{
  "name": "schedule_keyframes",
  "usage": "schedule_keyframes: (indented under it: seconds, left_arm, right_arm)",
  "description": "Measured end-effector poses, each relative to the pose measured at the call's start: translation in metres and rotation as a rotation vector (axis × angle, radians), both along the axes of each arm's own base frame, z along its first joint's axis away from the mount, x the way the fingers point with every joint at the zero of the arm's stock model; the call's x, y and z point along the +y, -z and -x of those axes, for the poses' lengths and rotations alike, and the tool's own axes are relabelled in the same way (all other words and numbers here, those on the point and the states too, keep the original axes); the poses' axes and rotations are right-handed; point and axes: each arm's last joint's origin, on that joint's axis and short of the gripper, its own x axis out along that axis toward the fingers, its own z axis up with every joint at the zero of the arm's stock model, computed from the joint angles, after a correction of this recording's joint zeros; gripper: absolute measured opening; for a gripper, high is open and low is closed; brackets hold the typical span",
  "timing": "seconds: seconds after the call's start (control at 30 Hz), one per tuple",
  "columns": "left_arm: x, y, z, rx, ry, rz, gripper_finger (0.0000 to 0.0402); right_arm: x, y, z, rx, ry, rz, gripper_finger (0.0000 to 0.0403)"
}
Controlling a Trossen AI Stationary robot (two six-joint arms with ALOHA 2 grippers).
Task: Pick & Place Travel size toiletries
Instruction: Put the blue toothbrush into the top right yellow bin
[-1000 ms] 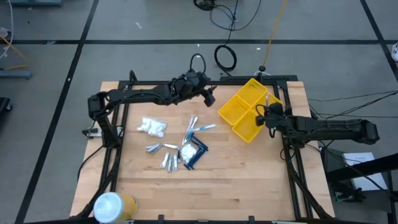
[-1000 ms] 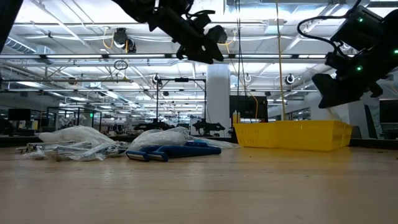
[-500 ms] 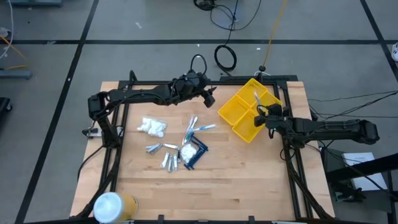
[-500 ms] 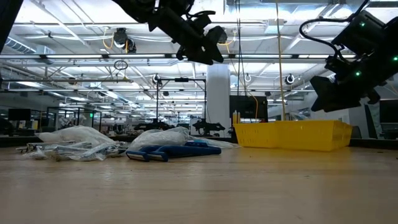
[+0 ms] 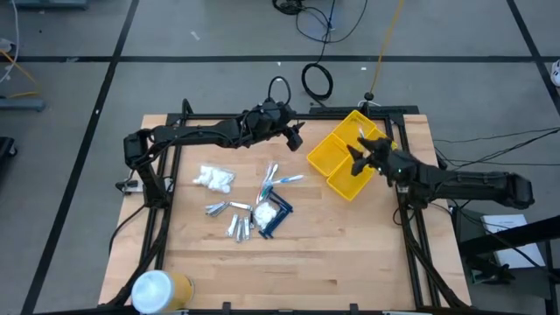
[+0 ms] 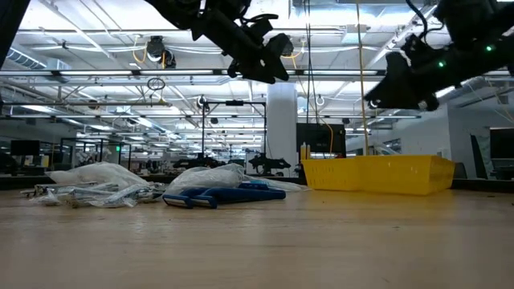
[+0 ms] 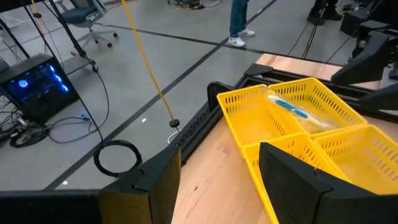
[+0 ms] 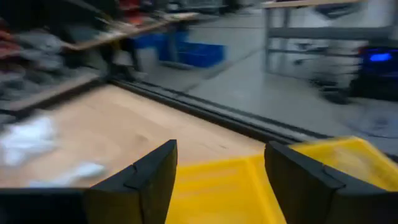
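Observation:
The travel size toiletries lie in a loose pile (image 5: 254, 208) at the table's middle: silvery tubes, clear packets, dark blue comb-like pieces. A white packet (image 5: 213, 178) lies apart to their left. One white-and-blue packet (image 7: 292, 112) rests in the far compartment of the yellow bin (image 5: 350, 156). My right gripper (image 5: 354, 159) hangs open above the bin's left part, nothing between its fingers (image 8: 221, 177). My left gripper (image 5: 293, 136) stands open, high over the table's far side, left of the bin, also with nothing in it (image 7: 217, 180).
A big white-and-yellow cylinder (image 5: 157, 289) lies at the table's near left corner. The bin sits slantwise at the far right, close to the table's frame rail (image 5: 398, 112). Bare wood shows along the near half of the table (image 5: 332, 254).
My right gripper has risen and gone toward the table's left from the bin's right part, turning toward the pile. A white-and-blue packet that did not show in the bin a second ago now lies in its far compartment.

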Motion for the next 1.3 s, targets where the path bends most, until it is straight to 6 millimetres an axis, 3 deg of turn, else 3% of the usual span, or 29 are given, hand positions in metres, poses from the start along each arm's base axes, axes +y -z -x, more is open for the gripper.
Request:
schedule_keyframes:
  seconds: [0.1, 0.33, 0.57, 1.0, 1.3]
  left_arm:
    - [0.0, 0.0, 0.0, -0.012, -0.007, 0.018, 0.0214]
    - [0.0, 0.0, 0.0, -0.023, -0.014, 0.032, 0.0214]
    - [-0.001, 0.0, 0.0, -0.024, -0.013, 0.034, 0.0214]
    - [-0.001, 0.0, 0.0, -0.022, -0.012, 0.034, 0.0214]
    - [-0.001, 0.001, 0.0, -0.009, -0.009, 0.028, 0.0214]
  right_arm:
    - [-0.015, 0.0, -0.005, 0.082, 0.019, -0.069, 0.0203]
    - [-0.056, 0.025, -0.012, 0.244, 0.053, -0.226, 0.0169]
    - [-0.081, 0.037, -0.006, 0.392, 0.211, -0.22, 0.0151]
    - [-0.074, 0.034, 0.021, 0.582, 0.445, -0.203, 0.0122]
    - [-0.057, 0.026, 0.038, 0.552, 0.482, -0.272, 0.0105]
